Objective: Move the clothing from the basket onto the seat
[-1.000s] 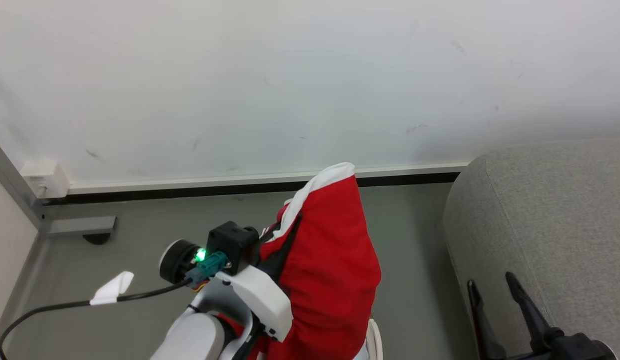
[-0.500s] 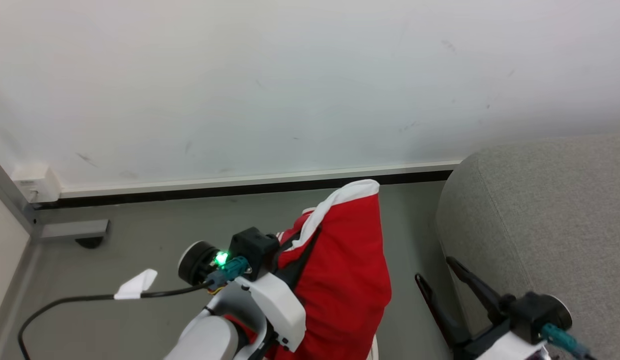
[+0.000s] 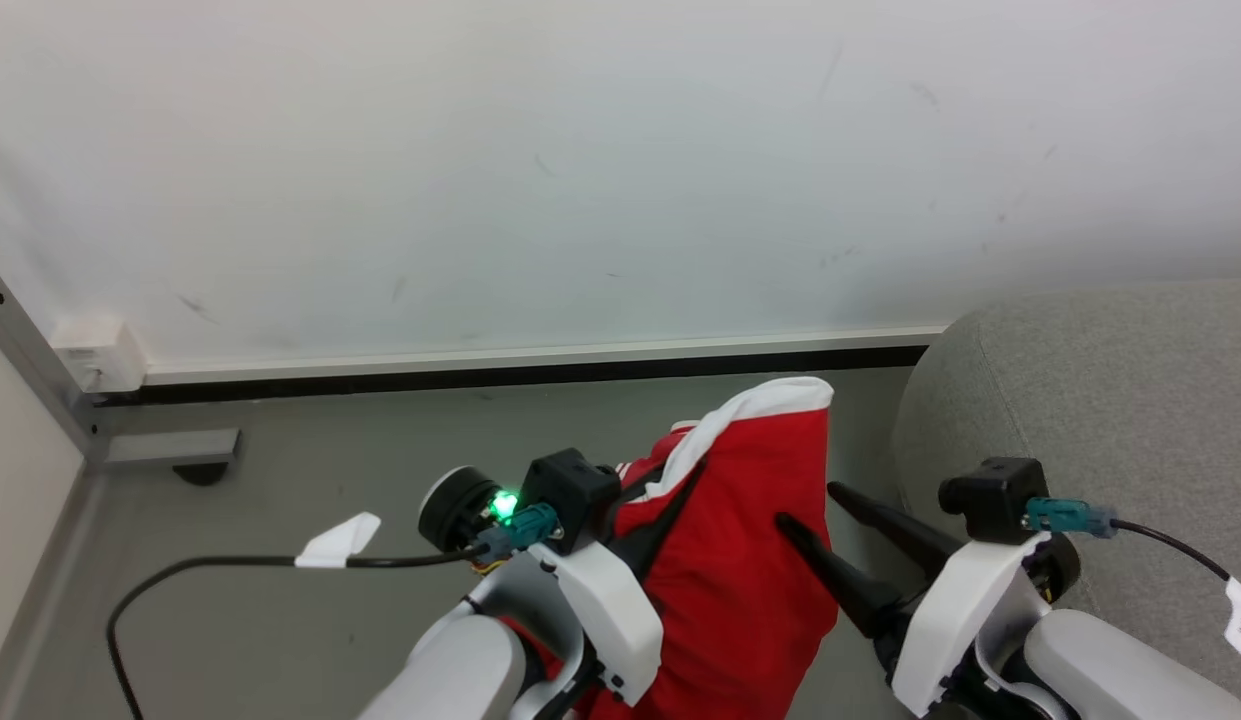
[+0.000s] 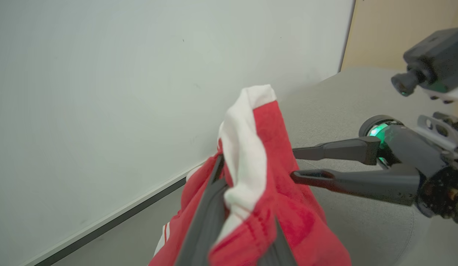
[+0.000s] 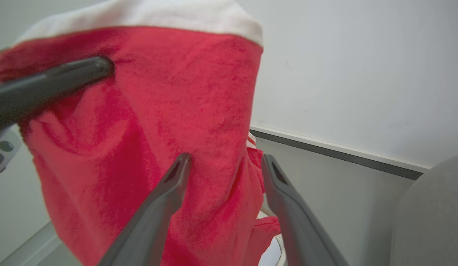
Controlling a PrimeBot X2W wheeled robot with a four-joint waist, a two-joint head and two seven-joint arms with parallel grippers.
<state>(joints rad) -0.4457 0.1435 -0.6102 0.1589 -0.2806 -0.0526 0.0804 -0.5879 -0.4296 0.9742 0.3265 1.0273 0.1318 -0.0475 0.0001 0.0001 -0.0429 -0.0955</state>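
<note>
A red piece of clothing (image 3: 750, 560) with a white band on top hangs in the air in front of the wall, and my left gripper (image 3: 680, 475) is shut on it. In the left wrist view the clothing (image 4: 269, 155) is bunched between that gripper's dark fingers (image 4: 208, 214). My right gripper (image 3: 810, 505) stands open just right of the cloth, its tips touching or nearly touching the fabric. Seen from the right wrist, the right gripper (image 5: 226, 158) points at the red clothing (image 5: 169, 111). The seat (image 3: 1100, 400), a light-grey sofa, is at the right. The basket is mostly hidden; a pale curved bit (image 5: 273, 255) under the cloth may be its rim.
A white wall (image 3: 580, 170) with a skirting strip (image 3: 480, 365) runs behind the grey floor (image 3: 330, 470). A metal post foot (image 3: 170, 450) stands at the left. My left arm's black cable (image 3: 230, 565) trails over the floor.
My left gripper has carried the red clothing to the right, toward the sofa. My right gripper came up from the lower right and moved left until its open fingers reached the cloth.
</note>
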